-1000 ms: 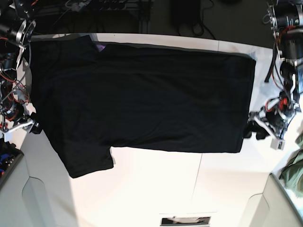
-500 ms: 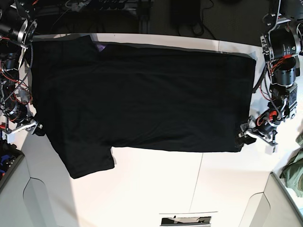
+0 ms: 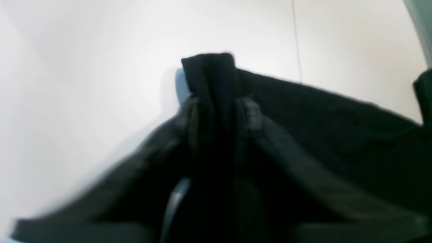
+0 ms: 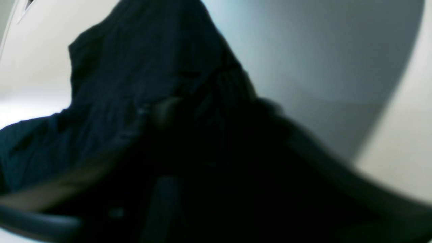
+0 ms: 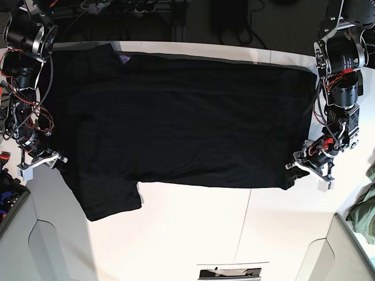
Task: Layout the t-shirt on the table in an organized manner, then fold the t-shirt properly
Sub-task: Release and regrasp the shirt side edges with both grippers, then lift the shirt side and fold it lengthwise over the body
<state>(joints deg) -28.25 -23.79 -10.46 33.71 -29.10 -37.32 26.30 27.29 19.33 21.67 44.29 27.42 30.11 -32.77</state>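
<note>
Starting the fold: the left wrist view shows the left fingers (image 3: 216,111) closing on a shirt (image 3: 320,135) corner, the right wrist view cloth bunched over the right fingers (image 4: 202,111), grip unclear, the base view the shirt flat on the surface (image 5: 193,234), so next, both lift together.

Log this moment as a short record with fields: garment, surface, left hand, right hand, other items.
garment: large plain black cloth t-shirt, spread flat, one sleeve toward the near edge
surface: wide smooth white table with a thin dark seam
left hand: at the shirt's near hem corner, black cloth bunched between its fingers
right hand: at the shirt's edge above the sleeve, cloth draped over it
other items: olive-green garment at the side
</note>
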